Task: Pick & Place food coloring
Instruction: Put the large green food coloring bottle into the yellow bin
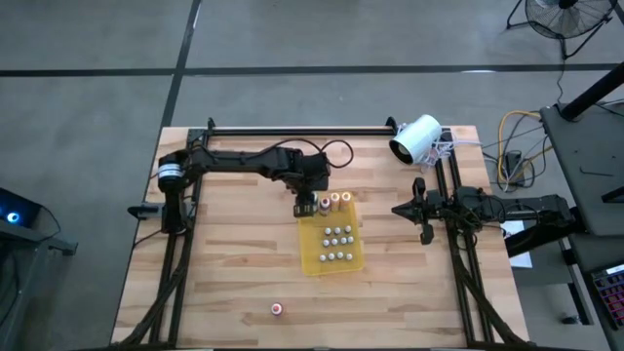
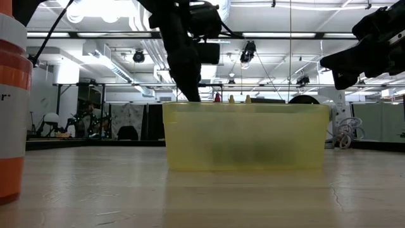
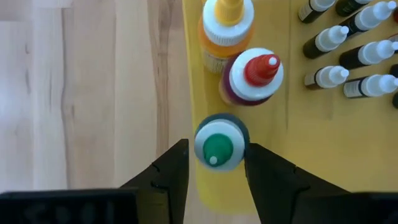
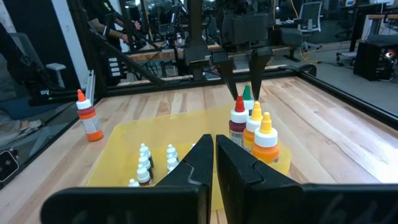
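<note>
The left gripper point(image 3: 214, 171) hangs over a corner of the yellow tray point(image 1: 314, 256), its two fingers point(image 3: 171, 171) parted on either side of a green-capped food coloring bottle point(image 3: 219, 147) and not pressing it. Just beside that bottle stand a red-tipped bottle point(image 3: 255, 74) and an orange one point(image 3: 225, 25) in a short row along the tray's edge, with the small white-capped bottles point(image 1: 337, 242) grouped in rows further in. The left arm reaches in across the far side of the pale wooden table point(image 1: 224, 283). The right gripper point(image 1: 425, 211) waits off the tray's other side, above the table, fingers pressed together and holding nothing. One orange-capped bottle point(image 1: 278, 310) stands alone near the table's front edge. A white cylindrical device point(image 1: 416, 138) lies at the far right corner; beyond, grey floor and a standing fan point(image 1: 567, 18).
</note>
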Robot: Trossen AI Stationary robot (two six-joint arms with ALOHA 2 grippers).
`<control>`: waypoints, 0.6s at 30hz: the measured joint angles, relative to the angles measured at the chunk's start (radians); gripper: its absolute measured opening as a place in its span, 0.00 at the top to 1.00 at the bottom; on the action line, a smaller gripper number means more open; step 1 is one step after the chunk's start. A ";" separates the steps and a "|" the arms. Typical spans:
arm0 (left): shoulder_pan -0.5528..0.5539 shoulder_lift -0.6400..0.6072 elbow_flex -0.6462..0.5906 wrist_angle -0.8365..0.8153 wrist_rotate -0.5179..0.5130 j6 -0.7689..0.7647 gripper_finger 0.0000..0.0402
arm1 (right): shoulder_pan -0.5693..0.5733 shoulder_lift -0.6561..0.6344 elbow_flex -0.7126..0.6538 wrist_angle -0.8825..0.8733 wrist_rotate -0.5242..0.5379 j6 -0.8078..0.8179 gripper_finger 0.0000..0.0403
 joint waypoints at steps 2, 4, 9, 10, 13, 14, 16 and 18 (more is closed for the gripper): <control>0.002 -0.001 0.018 -0.032 -0.001 0.000 0.69 | 0.000 0.000 0.000 0.000 0.000 0.000 0.97; 0.004 -0.001 0.032 -0.052 -0.001 0.002 0.69 | 0.000 0.000 0.000 0.000 0.000 0.000 0.97; 0.005 -0.002 0.053 -0.051 -0.003 0.020 0.69 | 0.000 0.000 0.000 0.000 0.000 0.000 0.97; 0.005 -0.002 0.056 -0.051 -0.003 0.020 0.69 | 0.000 0.000 0.000 0.000 0.000 0.000 0.97; 0.005 -0.002 0.063 -0.051 -0.003 0.023 0.69 | 0.000 0.000 0.000 0.000 0.000 0.000 0.97; 0.005 -0.002 0.065 -0.051 -0.003 0.023 0.69 | 0.000 0.000 0.000 0.000 0.000 0.000 0.97; 0.005 -0.002 0.073 -0.053 -0.003 0.023 0.69 | 0.000 0.000 0.000 0.000 0.000 0.000 0.97; 0.005 -0.002 0.088 -0.067 -0.002 0.023 0.69 | 0.000 0.000 0.000 0.000 0.000 0.000 0.97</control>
